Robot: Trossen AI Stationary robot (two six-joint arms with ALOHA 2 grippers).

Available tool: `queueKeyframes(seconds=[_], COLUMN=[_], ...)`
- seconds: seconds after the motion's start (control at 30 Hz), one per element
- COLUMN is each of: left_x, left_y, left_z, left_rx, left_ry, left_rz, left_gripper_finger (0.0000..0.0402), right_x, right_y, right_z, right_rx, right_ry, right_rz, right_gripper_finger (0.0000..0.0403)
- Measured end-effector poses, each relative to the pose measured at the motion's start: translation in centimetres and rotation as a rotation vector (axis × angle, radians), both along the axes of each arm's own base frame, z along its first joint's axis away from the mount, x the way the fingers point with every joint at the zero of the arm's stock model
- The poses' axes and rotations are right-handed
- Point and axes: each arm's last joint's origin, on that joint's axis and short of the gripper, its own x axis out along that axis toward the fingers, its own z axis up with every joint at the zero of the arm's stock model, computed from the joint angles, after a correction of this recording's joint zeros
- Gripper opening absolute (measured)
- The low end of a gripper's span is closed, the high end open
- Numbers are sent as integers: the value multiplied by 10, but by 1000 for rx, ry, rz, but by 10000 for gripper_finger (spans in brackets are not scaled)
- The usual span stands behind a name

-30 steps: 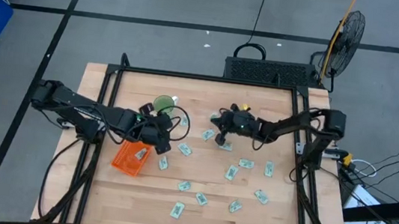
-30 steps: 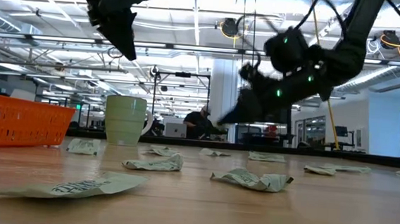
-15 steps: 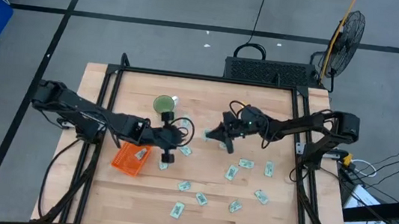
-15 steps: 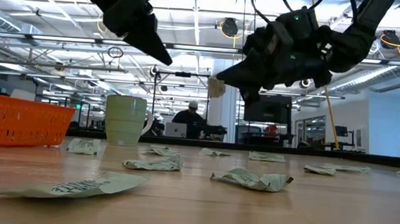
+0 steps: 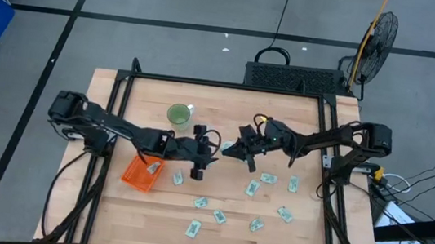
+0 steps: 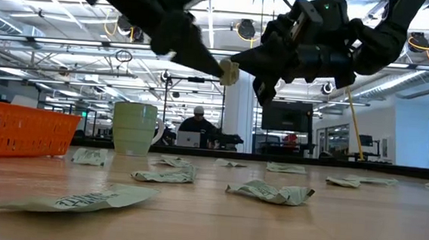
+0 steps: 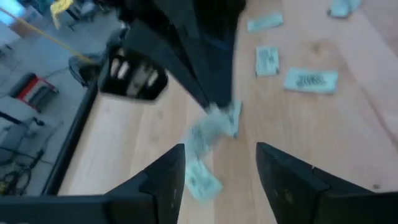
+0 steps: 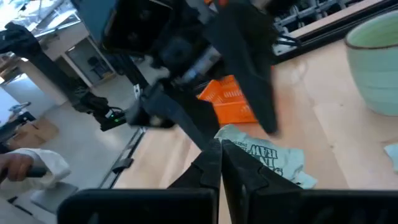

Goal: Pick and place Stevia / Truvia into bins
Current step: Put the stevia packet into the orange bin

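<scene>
Gripping one packet (image 8: 264,155) aloft, the right pincer (image 5: 240,150) meets the open left pincer (image 5: 202,159); many packets (image 5: 253,188) remain outside the orange bin (image 5: 143,172).

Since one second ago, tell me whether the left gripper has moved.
Yes. In the high view the left gripper has moved right, away from the orange bin and the green cup, toward the right gripper, which holds a packet.

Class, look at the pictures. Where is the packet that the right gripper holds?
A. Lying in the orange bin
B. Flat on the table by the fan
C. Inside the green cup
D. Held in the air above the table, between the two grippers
D: the low view shows the packet pinched by the right gripper well above the table, with the left gripper reaching up to it.
</scene>
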Motion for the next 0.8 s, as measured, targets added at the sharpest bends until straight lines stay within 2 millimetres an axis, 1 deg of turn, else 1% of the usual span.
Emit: queueKeyframes(seconds=[0.07, 0.13, 0.17, 0.27, 0.4, 0.53, 0.7, 0.73, 0.8], left_x=[2, 8, 8, 11, 11, 11, 12, 12, 12], left_y=[1, 0, 0, -1, -1, 0, 6, 7, 10], left_z=[-4, -4, -6, -9, -9, -9, -9, -9, -9], left_rx=[13, 16, 20, 8, -6, -9, -38, -50, -72], left_ry=[1, -44, -36, -41, -39, -41, -51, -54, -59], left_rz=[-5, -20, -23, -48, -64, -59, -25, -13, 6], left_gripper_finger=[204, 204, 204, 190, 146, 87, 18, 10, 9], right_x=[0, 0, 0, 0, 0, 0, 0, 0, 0], right_y=[2, 2, 2, 2, 1, 1, 1, 1, 1], right_z=[0, 0, 1, 1, 1, 1, 0, 0, -1], right_rx=[0, -1, -3, -9, -28, -35, -37, -39, -72], right_ry=[0, -5, -9, -11, -20, -22, -15, -14, -17], right_rz=[5, 8, 7, 7, 6, 7, 0, -6, -18], right_gripper_finger=[2, 2, 2, 2, 2, 2, 2, 2, 8])
